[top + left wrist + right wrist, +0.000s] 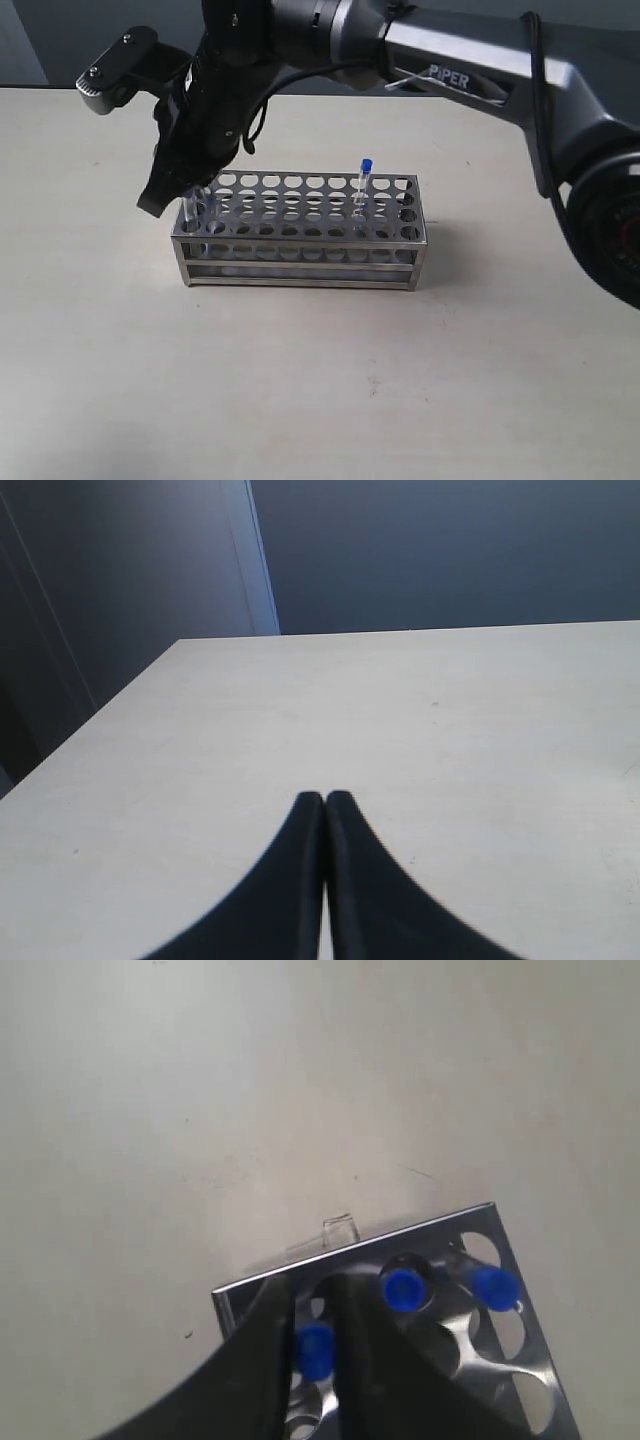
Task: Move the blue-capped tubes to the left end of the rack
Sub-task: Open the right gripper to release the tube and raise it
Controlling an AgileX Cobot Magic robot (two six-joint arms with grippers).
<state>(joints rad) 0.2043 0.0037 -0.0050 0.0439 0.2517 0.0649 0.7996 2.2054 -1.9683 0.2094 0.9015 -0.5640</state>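
Since the right gripper (pixel 313 1295) grips a tube (pixel 315 1348) upright at the rack's (pixel 300 262) left end, you will find the last tube (pixel 366 172), vertical, well toward the right end, nearer that arm; the left gripper (pixel 324 805) sits closed, empty

Pincer (pixel 190 206) at left end of rack (pixel 300 268)

Silver-grey right arm (pixel 500 60) lettered "PiPER", black cable (pixel 540 110) alongside, grey housing (pixel 118 58) with screws; left end effector (pixel 324 800) and right end effector (pixel 312 1295) bear tapered matte-black fingers (pixel 280 900).
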